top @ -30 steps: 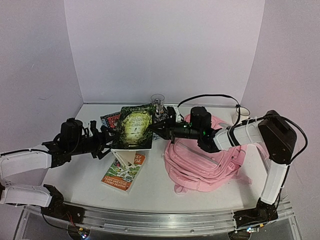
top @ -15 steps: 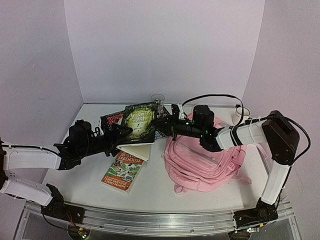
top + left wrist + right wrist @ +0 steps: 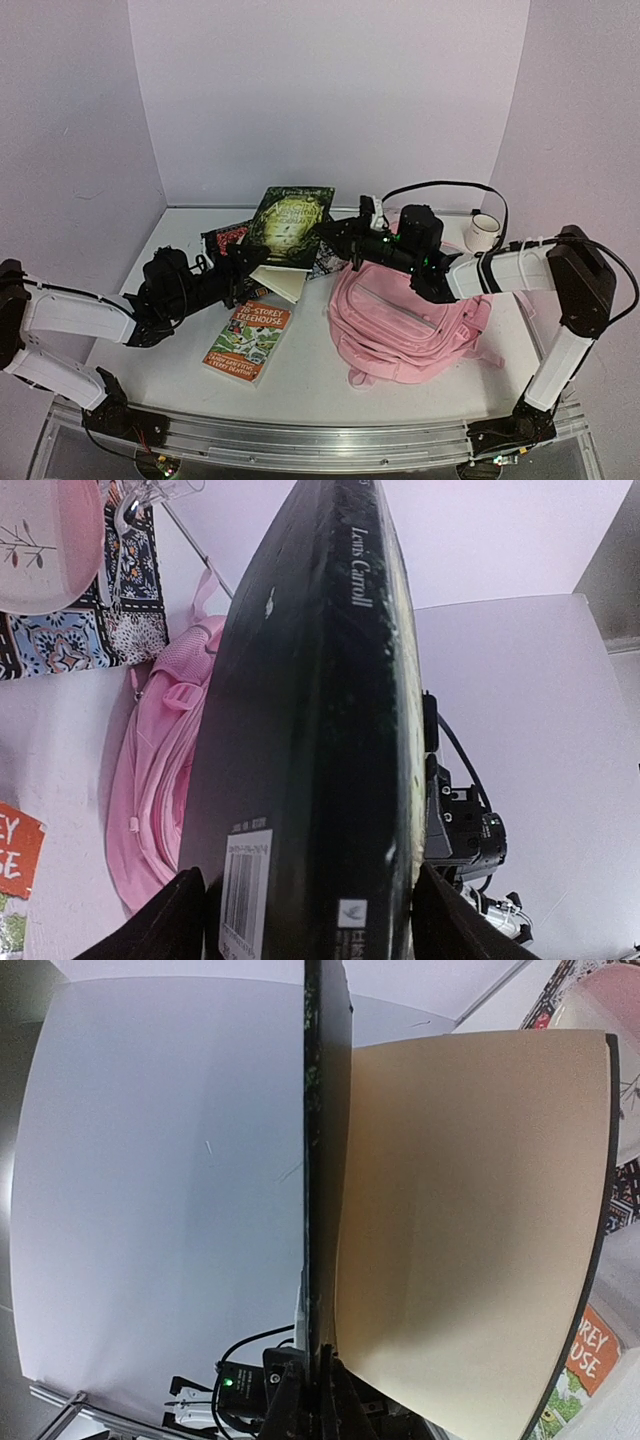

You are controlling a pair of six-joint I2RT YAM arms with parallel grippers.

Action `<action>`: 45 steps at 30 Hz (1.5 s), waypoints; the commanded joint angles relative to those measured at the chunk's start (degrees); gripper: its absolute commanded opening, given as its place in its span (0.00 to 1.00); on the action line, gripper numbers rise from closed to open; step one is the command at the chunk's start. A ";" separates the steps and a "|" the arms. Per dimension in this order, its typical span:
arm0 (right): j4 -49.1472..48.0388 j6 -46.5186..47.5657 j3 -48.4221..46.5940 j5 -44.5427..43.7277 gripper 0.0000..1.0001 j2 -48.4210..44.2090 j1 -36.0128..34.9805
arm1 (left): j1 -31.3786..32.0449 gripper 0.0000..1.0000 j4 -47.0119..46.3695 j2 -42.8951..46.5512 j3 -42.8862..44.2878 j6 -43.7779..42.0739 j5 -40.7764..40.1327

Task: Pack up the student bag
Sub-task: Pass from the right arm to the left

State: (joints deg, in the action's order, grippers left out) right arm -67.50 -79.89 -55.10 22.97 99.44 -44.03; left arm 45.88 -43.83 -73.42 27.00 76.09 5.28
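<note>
Student bag point(image 3: 410, 320) lies flat on the surface point(image 3: 180, 385), in front of the right claw point(image 3: 328, 232) and under its wrist. The right claw is pinched together on the cover of the Lewis Carroll hardback point(image 3: 292, 222), which is raised and standing on end. The left claw point(image 3: 250, 265) straddles the hardback's lower end, fingers point(image 3: 185, 915) against both faces; clamped or not, can't tell. Treehouse paperback point(image 3: 250, 340) lies just nearside of the left claw.

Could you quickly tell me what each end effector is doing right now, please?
Left end effector: fingers either side of the dark green book; grip cannot be told.
Right end effector: closed on the book's cover.
</note>
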 commanded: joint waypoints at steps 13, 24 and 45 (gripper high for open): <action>-15.97 8.93 6.67 -4.05 0.01 -7.83 -0.27 | 2.73 0.33 -20.13 -1.67 1.78 5.13 -4.73; -6.83 7.30 5.91 -3.52 0.12 -8.73 -2.83 | 2.73 0.18 -30.20 -7.37 4.27 4.43 -4.75; 49.28 44.92 -0.02 -13.74 0.98 -26.41 -2.41 | -3.91 0.00 -31.22 -5.05 -6.31 2.40 -7.43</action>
State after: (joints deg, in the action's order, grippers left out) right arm -33.36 -49.50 -53.27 14.52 79.64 -47.34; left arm 44.30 -67.47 -81.69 21.42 78.03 -3.26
